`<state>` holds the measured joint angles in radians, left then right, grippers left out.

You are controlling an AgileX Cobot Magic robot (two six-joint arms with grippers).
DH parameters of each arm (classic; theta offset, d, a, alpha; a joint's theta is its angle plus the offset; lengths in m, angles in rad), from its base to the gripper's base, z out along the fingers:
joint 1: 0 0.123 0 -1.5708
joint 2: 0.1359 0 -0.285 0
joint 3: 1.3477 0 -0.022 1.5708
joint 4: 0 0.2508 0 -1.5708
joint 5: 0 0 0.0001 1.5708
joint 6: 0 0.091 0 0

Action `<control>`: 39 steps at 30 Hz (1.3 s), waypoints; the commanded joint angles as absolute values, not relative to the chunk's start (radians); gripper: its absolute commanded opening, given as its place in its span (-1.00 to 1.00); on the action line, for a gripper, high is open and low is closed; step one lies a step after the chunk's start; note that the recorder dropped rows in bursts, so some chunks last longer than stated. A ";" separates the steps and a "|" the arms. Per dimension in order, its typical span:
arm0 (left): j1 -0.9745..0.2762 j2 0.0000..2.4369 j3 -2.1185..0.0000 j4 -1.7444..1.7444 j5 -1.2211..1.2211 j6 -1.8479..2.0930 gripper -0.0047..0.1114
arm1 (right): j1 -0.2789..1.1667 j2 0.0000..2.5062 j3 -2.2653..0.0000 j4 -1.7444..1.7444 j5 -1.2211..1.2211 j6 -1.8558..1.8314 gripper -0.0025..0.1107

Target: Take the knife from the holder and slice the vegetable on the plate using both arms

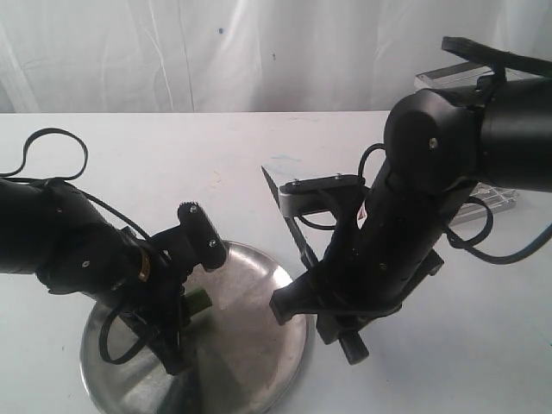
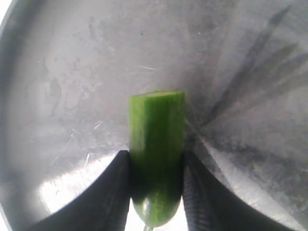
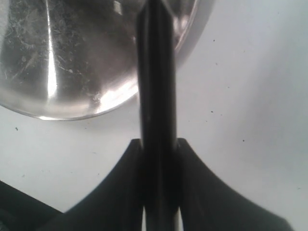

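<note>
Exterior view is showing a white table [image 1: 259, 155] spreading under everything, with the thick black right arm [image 1: 431, 147] leaning in from the right side and the slimmer black left arm [image 1: 52, 241] reaching in low from the left. Between them, at the near edge of the table, the round shiny plate [image 1: 259, 345] is lying flat, and the left arm is hanging over its left half while the right arm is standing just beside its right rim. The right gripper [image 3: 158, 144] is clamping the knife [image 3: 156, 96], its black fingers [image 3: 120, 183] pressing on both sides of the dark shaft; in the exterior view the knife [image 1: 302, 241] is slanting up and away from the gripper, lifted clear of the table, and in the right wrist view its far end is crossing over the plate's rim [image 3: 57, 57]. The left gripper [image 2: 155, 159] is squeezing the vegetable [image 2: 156, 144] between its two dark fingers [image 2: 108, 192], over the bare steel of the plate [image 2: 72, 72]. The green piece is showing a flat cut end pointing away from the gripper and a rounded end toward the wrist; whether it is touching the plate is not clear. In the exterior view only a bit of its green [image 1: 198, 301] is peeking out beside the left gripper.
</note>
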<state>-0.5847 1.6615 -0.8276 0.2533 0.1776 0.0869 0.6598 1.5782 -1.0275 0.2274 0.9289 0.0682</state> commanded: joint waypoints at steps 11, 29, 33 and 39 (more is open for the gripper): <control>-0.593 1.613 -0.864 0.263 0.241 0.082 0.27 | 0.660 1.573 -1.034 0.306 0.984 0.047 -0.96; -0.333 1.437 -0.818 0.036 0.072 -0.026 -0.92 | 0.828 1.775 -1.177 0.362 1.112 0.007 -0.96; -0.321 1.454 -0.711 -0.016 -0.114 -0.035 -0.92 | 0.837 1.843 -1.208 0.356 1.108 0.007 -0.96; -0.321 1.454 -0.650 -0.014 -0.284 -0.095 -0.92 | 0.837 1.865 -1.208 0.356 1.053 0.012 -0.96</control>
<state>-0.3252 1.4584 -0.6726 0.0000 -0.2057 -0.0577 0.8371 1.8660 -1.2028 0.3598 1.0784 0.0075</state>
